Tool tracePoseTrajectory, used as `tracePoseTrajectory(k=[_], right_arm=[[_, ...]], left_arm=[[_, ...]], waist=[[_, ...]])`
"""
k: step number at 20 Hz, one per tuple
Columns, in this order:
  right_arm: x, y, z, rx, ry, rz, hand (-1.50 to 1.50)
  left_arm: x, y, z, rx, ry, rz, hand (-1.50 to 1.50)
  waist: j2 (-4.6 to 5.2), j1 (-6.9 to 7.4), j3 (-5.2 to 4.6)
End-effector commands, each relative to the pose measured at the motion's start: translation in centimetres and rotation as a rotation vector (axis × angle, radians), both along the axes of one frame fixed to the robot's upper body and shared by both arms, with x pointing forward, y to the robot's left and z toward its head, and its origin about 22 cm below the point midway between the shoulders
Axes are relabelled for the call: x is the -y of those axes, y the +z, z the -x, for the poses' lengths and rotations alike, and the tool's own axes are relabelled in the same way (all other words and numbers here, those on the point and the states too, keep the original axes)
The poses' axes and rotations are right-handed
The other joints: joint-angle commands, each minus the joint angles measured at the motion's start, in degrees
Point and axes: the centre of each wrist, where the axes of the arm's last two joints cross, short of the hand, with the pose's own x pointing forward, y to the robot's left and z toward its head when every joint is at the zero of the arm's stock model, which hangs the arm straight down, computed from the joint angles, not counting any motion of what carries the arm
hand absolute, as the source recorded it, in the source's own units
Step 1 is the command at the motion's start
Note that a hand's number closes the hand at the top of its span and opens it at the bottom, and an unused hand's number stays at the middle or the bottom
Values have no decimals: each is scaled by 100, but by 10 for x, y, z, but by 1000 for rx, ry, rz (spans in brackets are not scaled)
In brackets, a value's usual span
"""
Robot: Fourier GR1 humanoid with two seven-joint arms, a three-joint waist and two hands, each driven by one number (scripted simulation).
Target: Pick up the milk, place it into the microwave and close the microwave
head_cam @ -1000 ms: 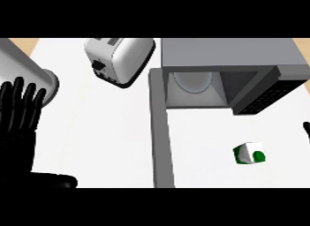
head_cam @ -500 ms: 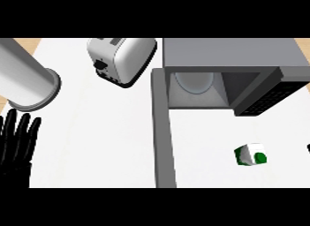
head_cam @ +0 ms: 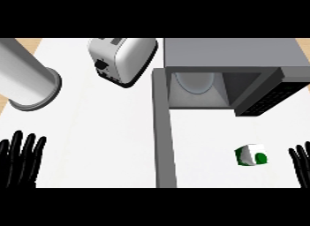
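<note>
**Milk (head_cam: 251, 155) on bench (head_cam: 98, 128), not yet in microwave (head_cam: 235, 53)**

L robot hand (head_cam: 17, 161) at lower-left edge, fingers straight & spread, holding nothing. R robot hand (head_cam: 307, 164) at lower-right edge, likewise open & empty. The milk sits just left of R robot hand, not touching, in front of the microwave's cavity. Its door (head_cam: 164, 132) stands open, btwn milk & L robot hand. Back left: toaster (head_cam: 121, 59) & grey cylinder (head_cam: 23, 77).
</note>
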Motion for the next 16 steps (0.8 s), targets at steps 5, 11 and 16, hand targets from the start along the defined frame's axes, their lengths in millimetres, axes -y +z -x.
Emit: tracePoseTrajectory(k=[5, 11, 16], right_arm=[[15, -44, -22, -25, -49, 7, -150], [20, -76, -32, -48, -163, 14, -150], [33, -116, -34, -72, -213, 37, -150]], left_arm=[[-8, -1, 22, -11, -9, -7, -150], [4, -25, 25, -3, 4, -3, -150], [-14, -11, 40, 6, -8, -1, -150]], waist=[[5, 30, 1], [6, 19, 0], [6, 32, 2]])
